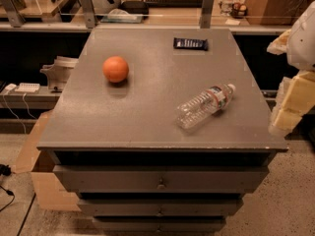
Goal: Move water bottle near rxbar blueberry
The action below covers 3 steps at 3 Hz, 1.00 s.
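Note:
The water bottle (205,105) lies on its side on the right front part of the grey cabinet top (147,117), its white cap pointing to the back right. The rxbar blueberry (190,44), a flat dark blue bar, lies near the back edge, right of centre. My gripper (291,104) is at the right edge of the view, off the cabinet's right side, level with the bottle and apart from it. It holds nothing that I can see.
An orange ball (115,69) sits on the left part of the cabinet top. Drawers (160,181) face me below the front edge. A cardboard box (42,181) stands on the floor at the left. Cluttered shelves (147,14) run behind the cabinet.

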Each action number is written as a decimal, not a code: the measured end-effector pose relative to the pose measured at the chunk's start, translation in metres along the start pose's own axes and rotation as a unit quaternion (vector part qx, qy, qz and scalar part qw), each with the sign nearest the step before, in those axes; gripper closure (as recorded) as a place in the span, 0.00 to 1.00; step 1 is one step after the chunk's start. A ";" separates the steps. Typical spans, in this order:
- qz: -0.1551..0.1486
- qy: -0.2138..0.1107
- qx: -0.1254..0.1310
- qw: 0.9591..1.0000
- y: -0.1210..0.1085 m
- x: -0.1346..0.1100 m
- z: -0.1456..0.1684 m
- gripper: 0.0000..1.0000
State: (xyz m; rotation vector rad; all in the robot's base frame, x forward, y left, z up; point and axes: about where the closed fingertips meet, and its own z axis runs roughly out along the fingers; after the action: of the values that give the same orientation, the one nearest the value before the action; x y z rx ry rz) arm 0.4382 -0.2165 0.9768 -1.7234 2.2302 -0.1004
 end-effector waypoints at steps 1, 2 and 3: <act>0.000 0.000 0.000 1.000 0.000 0.000 0.000 0.00; -0.002 -0.016 0.008 1.000 -0.005 0.001 0.006 0.00; -0.051 -0.048 -0.011 0.997 -0.027 -0.009 0.025 0.00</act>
State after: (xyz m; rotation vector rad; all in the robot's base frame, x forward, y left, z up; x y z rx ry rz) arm 0.4721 -0.2120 0.9615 -1.8145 2.0820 -0.0156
